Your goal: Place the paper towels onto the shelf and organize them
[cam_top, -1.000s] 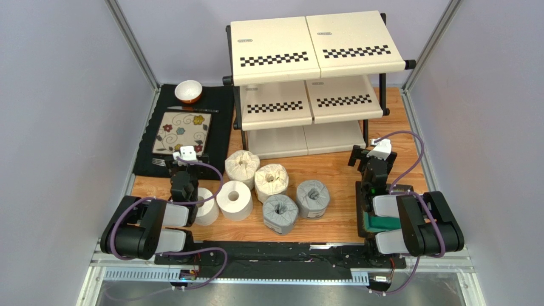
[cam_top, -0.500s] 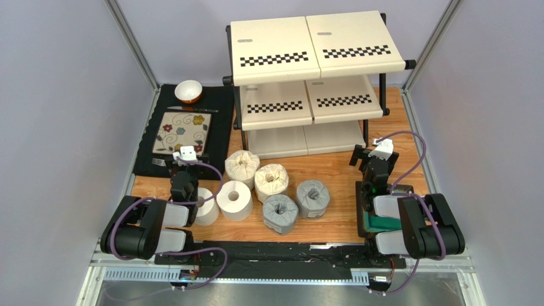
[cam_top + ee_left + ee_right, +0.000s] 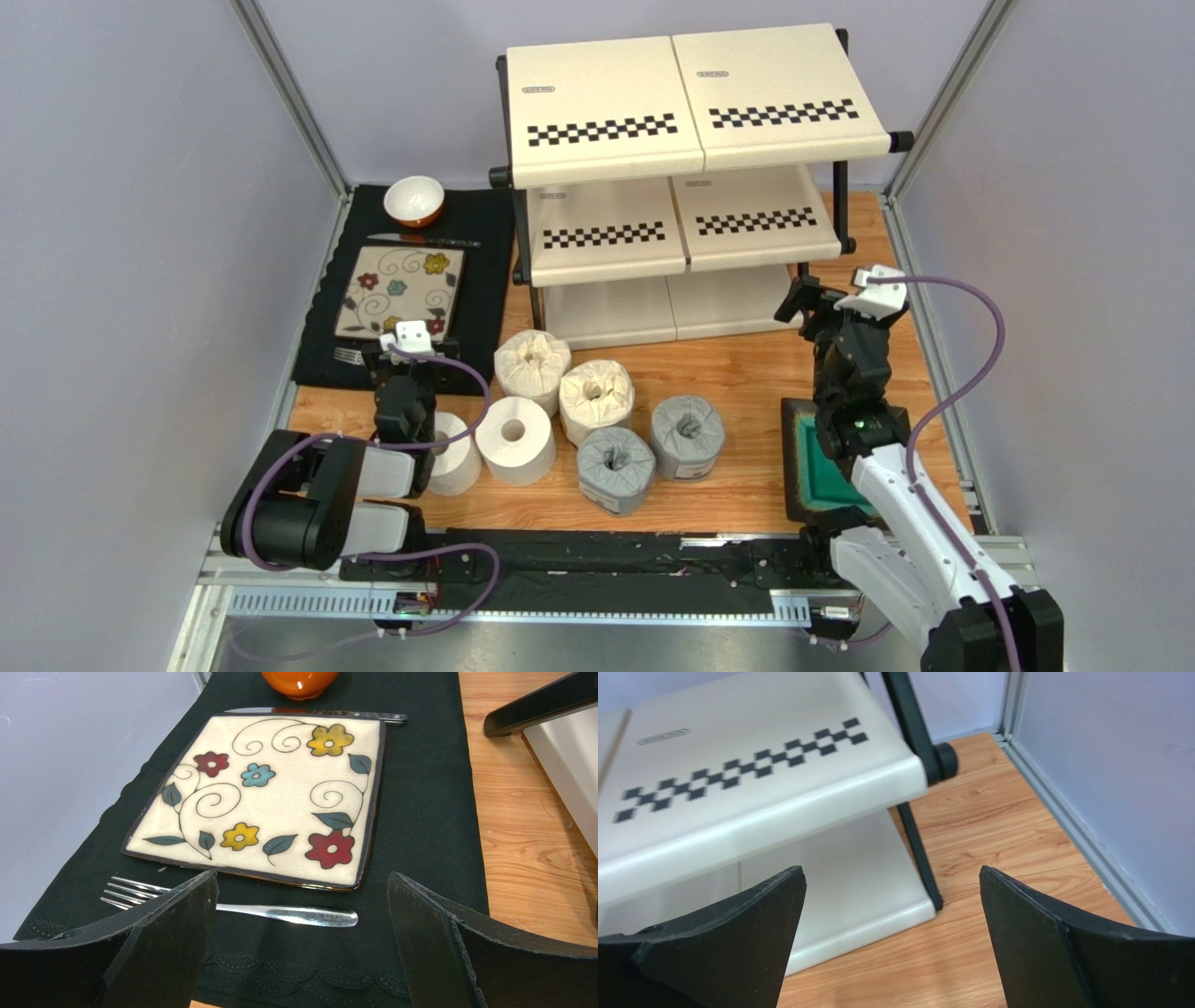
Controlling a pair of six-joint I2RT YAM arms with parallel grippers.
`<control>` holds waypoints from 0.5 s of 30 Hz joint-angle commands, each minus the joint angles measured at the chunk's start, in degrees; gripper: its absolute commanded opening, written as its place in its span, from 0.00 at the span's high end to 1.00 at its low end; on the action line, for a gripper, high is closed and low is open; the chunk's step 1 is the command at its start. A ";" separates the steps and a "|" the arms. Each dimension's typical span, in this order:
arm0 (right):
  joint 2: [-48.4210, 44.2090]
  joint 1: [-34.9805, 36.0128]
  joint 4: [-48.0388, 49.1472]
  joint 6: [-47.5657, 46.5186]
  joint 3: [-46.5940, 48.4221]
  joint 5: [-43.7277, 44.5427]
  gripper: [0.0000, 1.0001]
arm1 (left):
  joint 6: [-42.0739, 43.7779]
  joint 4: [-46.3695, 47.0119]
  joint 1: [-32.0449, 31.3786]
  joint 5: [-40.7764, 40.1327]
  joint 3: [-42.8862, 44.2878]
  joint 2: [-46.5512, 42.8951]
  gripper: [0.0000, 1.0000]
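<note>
Right hand (image 3: pixel 892 875) hangs spread wide and empty near the tabletop's (image 3: pixel 758 367) right edge, its flat black fingers (image 3: pixel 738 938) framing the shelf's (image 3: pixel 697 105) smooth cream panel, checkered strip and black tube leg. Left hand (image 3: pixel 302 882), equally released, hovers by the left edge over a black cloth (image 3: pixel 435 798) (a floral square plate (image 3: pixel 281 805) lies there). Six fat cylindrical paper towels (image 3: pixel 596 399) stand clustered on the wood toward the near edge.

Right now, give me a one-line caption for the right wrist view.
Open right gripper faces the shelf, wooden table below, holding nothing.
</note>
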 commanded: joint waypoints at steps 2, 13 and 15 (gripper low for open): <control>3.35 6.56 -19.22 4.42 14.02 0.95 0.01 | -0.33 1.79 0.45 0.73 -14.72 -0.66 0.01; 8.63 12.64 -29.61 8.29 23.35 -11.33 0.01 | -0.33 1.79 0.45 0.73 -14.72 -0.58 0.01; 8.28 12.64 -30.23 8.11 23.26 -15.46 0.01 | -0.41 1.79 0.45 0.73 -14.81 -0.58 0.01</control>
